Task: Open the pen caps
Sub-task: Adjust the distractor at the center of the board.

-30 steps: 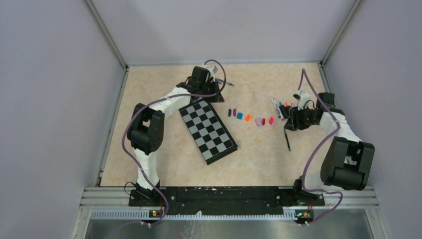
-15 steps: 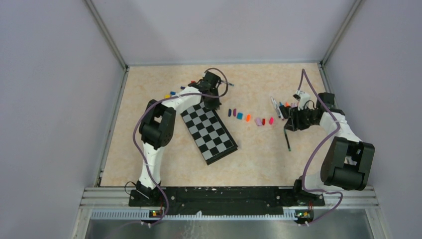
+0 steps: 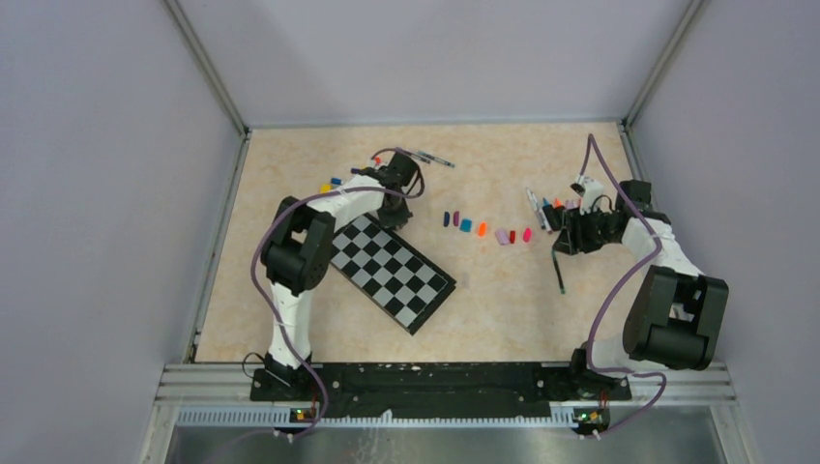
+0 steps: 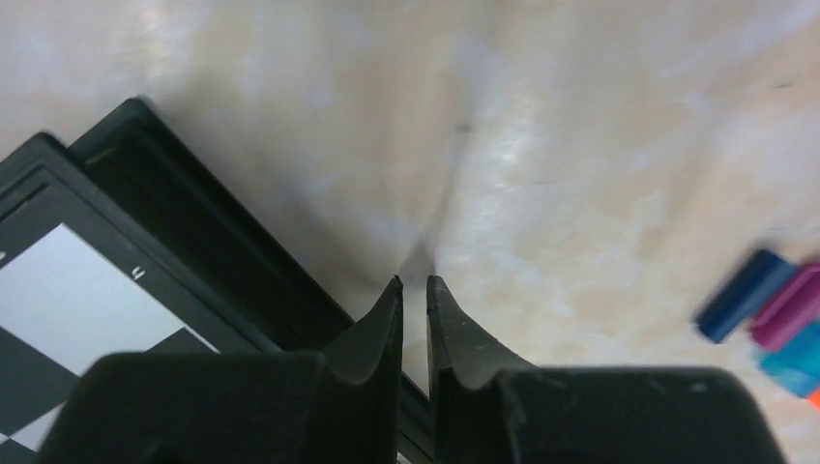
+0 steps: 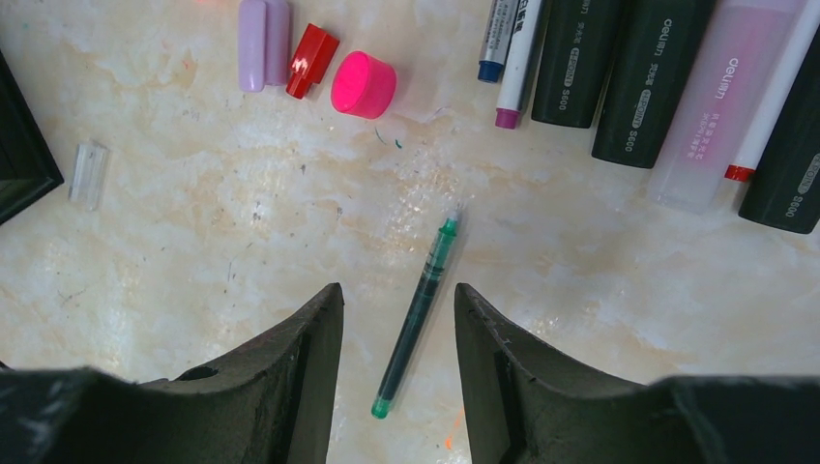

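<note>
My right fingers [image 5: 396, 290] stand about half open above the marbled beige desk [image 3: 512, 309] and grip nothing. One slim green pen refill [image 5: 416, 319] lies on the desk in the gap between them, and it seems to touch neither. My left fingers [image 4: 414, 280] are all but closed, with only a narrow slit between the tips and nothing in it. They hang at the far edge of the one black-and-white chequered board [image 3: 392, 275], left of centre.

Between my arms the small plastic pen caps [image 3: 482, 229] lie loose in a row across the desk. There are seven, from left to right: dark blue cap [image 4: 745, 295], purple cap [image 4: 788, 304], teal cap [image 4: 793, 353], orange cap [image 3: 482, 229], lilac cap [image 5: 263, 43], red cap [image 5: 311, 60], pink cap [image 5: 364, 84]. One clear cap [image 5: 87, 174] lies apart from the row.

Just right of the row, seven pens and markers lie side by side: three dark markers [image 5: 580, 58], one pink highlighter [image 5: 716, 106] and three slim pens [image 5: 517, 58]. The markers read "deli" and "S600", the highlighter "deli". Two more pens lie farther off, near the far edge.
</note>
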You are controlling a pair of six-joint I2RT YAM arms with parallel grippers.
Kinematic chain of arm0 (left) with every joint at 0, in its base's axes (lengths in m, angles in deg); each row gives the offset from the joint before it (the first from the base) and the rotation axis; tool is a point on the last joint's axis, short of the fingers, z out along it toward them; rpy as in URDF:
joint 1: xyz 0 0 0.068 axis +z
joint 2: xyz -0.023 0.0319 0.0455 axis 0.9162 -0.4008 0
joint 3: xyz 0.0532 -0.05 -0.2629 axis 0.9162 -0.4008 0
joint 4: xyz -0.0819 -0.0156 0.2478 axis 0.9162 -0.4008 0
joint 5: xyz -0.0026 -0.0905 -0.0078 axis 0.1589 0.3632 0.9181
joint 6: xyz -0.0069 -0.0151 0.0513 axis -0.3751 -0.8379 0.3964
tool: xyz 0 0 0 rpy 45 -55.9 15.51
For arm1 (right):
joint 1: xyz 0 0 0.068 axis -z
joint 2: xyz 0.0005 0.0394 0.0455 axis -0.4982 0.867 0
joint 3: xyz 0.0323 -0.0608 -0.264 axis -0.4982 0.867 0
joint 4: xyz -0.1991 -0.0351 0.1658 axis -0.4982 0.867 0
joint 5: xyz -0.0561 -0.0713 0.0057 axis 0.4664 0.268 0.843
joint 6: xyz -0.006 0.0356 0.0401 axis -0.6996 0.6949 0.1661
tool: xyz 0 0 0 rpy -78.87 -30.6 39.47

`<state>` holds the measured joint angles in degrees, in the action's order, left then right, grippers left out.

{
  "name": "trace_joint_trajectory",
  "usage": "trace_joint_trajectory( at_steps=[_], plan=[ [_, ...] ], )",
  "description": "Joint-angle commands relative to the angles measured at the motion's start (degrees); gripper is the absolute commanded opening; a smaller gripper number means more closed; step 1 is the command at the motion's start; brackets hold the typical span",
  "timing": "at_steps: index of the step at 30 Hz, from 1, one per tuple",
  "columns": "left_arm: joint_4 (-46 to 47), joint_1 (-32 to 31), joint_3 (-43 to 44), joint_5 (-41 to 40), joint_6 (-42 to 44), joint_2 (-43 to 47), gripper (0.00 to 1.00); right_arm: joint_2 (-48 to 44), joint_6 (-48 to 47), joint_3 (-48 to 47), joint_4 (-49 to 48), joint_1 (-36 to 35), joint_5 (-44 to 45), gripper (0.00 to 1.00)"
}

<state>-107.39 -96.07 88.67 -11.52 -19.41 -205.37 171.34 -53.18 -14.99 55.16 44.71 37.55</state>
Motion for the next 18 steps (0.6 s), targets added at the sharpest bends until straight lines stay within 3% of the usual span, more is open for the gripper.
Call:
trace_joint_trajectory(
  at_steps=[1, 12, 18],
  plan=[
    [-2.36, 3.59, -9.12, -2.19, -2.00, 6.61, 0.18, -1.57, -0.91, -0.17, -0.04, 0.90, -1.39, 0.45],
    [5.97, 12.55, -12.93, 9.29, 10.18, 15.84, 0.23, -1.58, -0.94, -0.06, -0.04, 0.89, -1.67, 0.45],
    [29.96, 14.16, -21.33, 25.57, 20.66, 25.48, 0.61, -1.32, -1.02, -0.08, -0.02, 0.90, -1.62, 0.45]
  ],
)
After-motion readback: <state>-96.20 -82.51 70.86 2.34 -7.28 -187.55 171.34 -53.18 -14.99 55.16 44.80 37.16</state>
